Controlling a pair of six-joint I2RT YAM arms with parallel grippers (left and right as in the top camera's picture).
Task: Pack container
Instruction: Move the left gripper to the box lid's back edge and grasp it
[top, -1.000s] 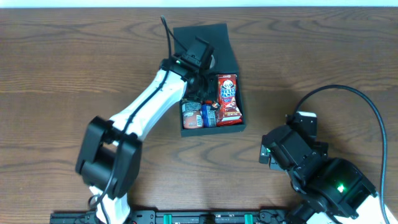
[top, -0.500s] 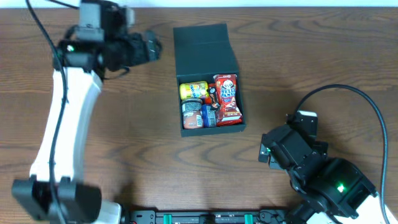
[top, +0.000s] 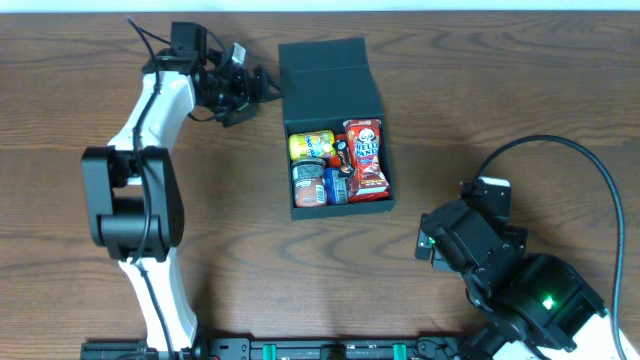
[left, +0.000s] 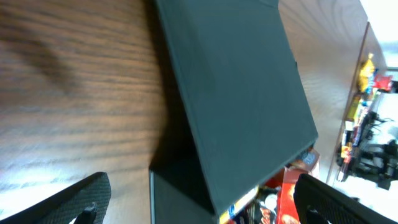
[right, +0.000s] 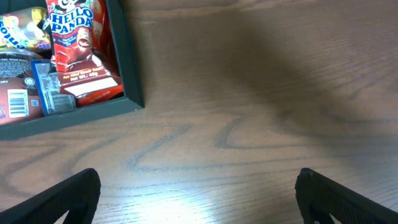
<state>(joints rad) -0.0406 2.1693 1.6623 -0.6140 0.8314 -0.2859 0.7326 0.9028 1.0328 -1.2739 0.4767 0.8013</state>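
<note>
The dark teal container (top: 383, 108) stands at the table's middle back, its flap lid (top: 324, 57) raised at the far side. Inside lie a red Hello Panda pack (top: 365, 158), a yellow tub (top: 311, 145) and dark packets (top: 317, 185). My left gripper (top: 258, 87) is open and empty, just left of the lid. In the left wrist view the lid (left: 236, 93) fills the space between my fingers (left: 205, 202). My right gripper (top: 428, 243) is open and empty at the lower right; its view shows the container's corner (right: 127, 74) and the Hello Panda pack (right: 78, 50).
Brown wood table (top: 500, 80) all round. A black cable (top: 590, 165) loops over the right arm. The left arm (top: 140, 180) stretches along the left side of the table.
The left arm rose out of the container, swung far left, then came back so its gripper sits beside the lid. The yellow tub now shows in the container. The right arm has not moved.
</note>
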